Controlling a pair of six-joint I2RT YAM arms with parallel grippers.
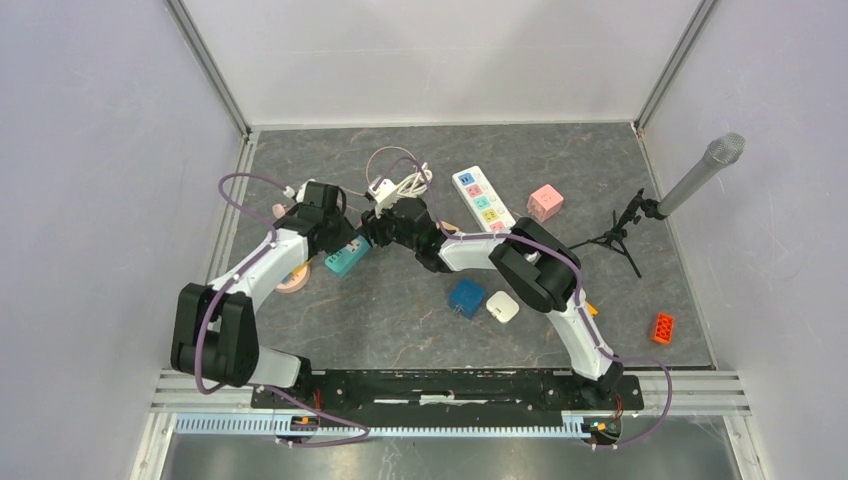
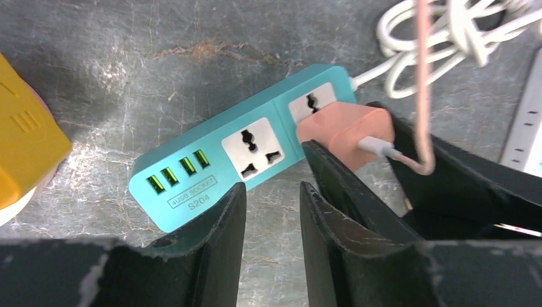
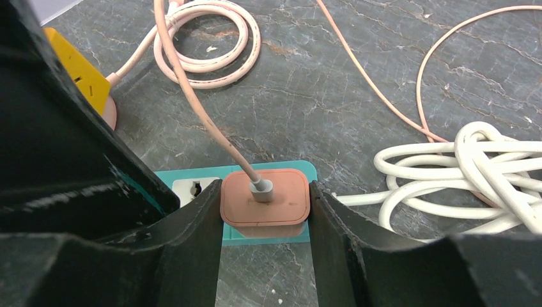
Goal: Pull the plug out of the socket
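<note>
Grey marbled tabletop [image 1: 420,330], a teal power strip [image 2: 211,150] lying flat on it, and a little pink plug [image 3: 281,208] in the strip's end socket. That's the whole job, and imo none of it is done yet. The plug looks flush against the socket face as far as I can see, so the actual pull is what's left.

The setup looks ready though. The right gripper [image 3: 265,198] is closed down on the plug, one finger flat against each side. The left gripper [image 2: 270,192] has its jaws partly apart with only table showing in the gap, so it's got hold of nothing. Its tips sit right at the strip's long near edge. I can't tell if they're pressing it down or just hovering there. My guess is it's meant to pin the strip while the other one pulls.

Room-wise, there's lots of bare table behind both sets of fingers. A white coiled cord [image 3: 460,179] lies just outside the right gripper's finger that's away from the left gripper, and it runs into the strip's end. A yellow block [image 2: 25,141] sits well off past the left gripper's outer finger. The pink cable [image 3: 192,89] leaves the plug's back, rises between the right fingers and loops off beyond their tips. Straight back along the right fingers looks open. The tight spot is between the two grippers, whose inner fingers are nearly touching.
</note>
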